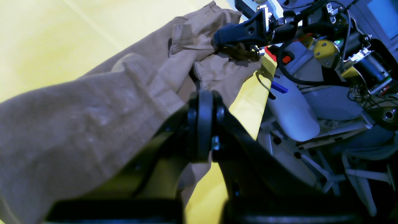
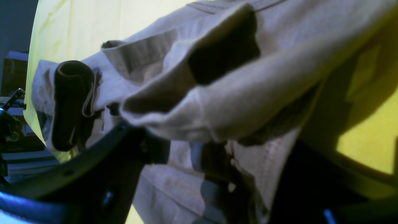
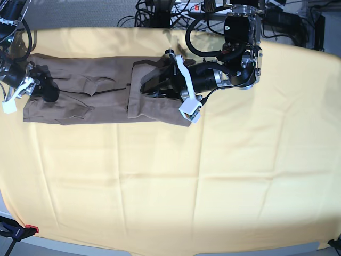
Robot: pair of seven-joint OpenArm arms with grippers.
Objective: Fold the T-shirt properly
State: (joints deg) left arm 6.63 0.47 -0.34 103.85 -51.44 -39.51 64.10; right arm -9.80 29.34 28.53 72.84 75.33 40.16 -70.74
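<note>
Yellow cloth fills most of the base view. Across its upper left lies the T-shirt, a long narrow band whose long axis runs left to right. One arm sits at each end of the band, so neither is nearer; the next fold likely turns on bringing one end along this axis toward the other. The left gripper, near frame centre, has its jaws shut above the band's right end. The right gripper, at the left edge, is closing at the opposite end.
</note>
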